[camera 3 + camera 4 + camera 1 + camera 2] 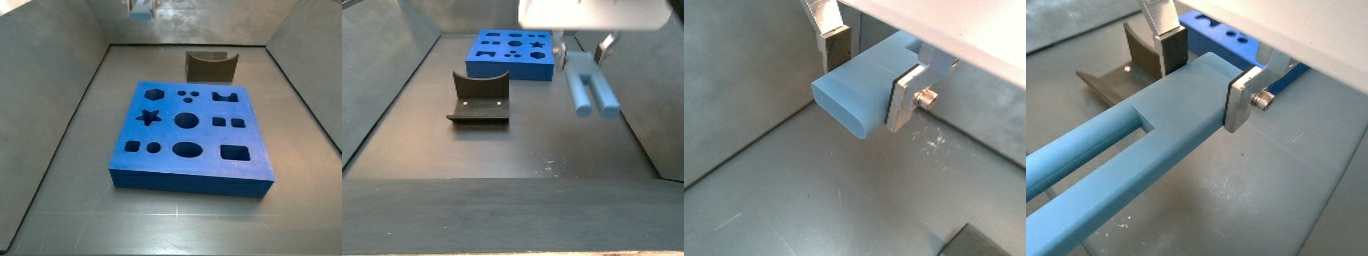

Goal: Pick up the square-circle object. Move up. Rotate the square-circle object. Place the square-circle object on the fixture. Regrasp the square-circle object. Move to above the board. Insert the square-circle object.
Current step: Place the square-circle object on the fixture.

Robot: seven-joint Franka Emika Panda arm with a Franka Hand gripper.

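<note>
My gripper (871, 75) is shut on the square-circle object (858, 95), a long light-blue bar, and holds it in the air. In a wrist view the bar (1120, 160) runs far out from the fingers (1244, 100). In a side view the gripper (589, 25) holds the bar (589, 85) above the floor, to the right of the fixture (480, 97) and in front of the blue board (513, 52). The board (1227, 35) and the fixture (1126, 70) also show behind the fingers in a wrist view. In a side view the gripper (142, 10) is at the upper edge, beyond the board (187, 135) and the fixture (211, 65).
Grey walls enclose the dark floor (516, 150) on all sides. The right wall (656, 100) stands close to the held bar. A dark corner of something (985, 240) shows at the edge of a wrist view.
</note>
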